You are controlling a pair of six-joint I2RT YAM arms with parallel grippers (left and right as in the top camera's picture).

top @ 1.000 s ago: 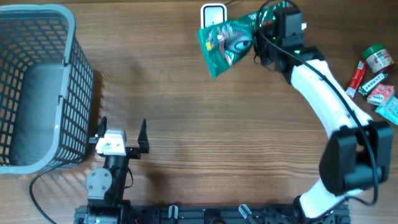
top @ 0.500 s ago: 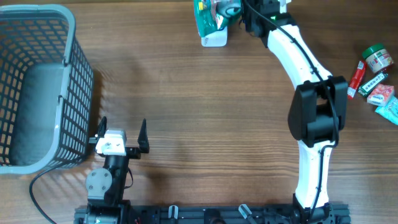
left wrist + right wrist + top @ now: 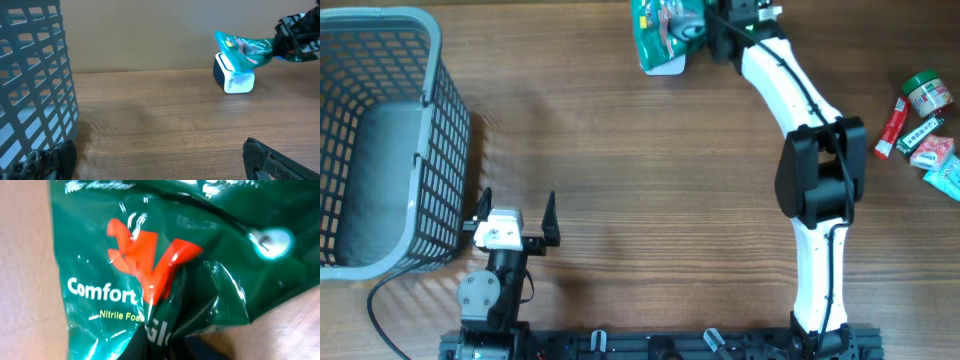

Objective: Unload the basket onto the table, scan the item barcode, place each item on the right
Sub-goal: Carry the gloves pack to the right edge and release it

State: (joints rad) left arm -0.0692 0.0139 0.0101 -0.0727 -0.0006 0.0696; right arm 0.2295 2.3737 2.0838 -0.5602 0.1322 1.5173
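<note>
Glossy green glove packet (image 3: 665, 25), crumpled, roughly level, just above white scanner (image 3: 234, 81)

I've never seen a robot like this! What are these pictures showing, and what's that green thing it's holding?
These are two robot arms at a wooden table. One picture looks down from above; the other two come from small cameras on the arms' wrists. The right gripper is pinched shut on a shiny green packet, holding it over a small white scanner at the table's far edge. The right wrist picture shows that packet up close. The left gripper sits open and empty near the front. A grey basket stands on the left, and a few small items, such as a green-lidded jar and a red tube, lie on the right.
</note>
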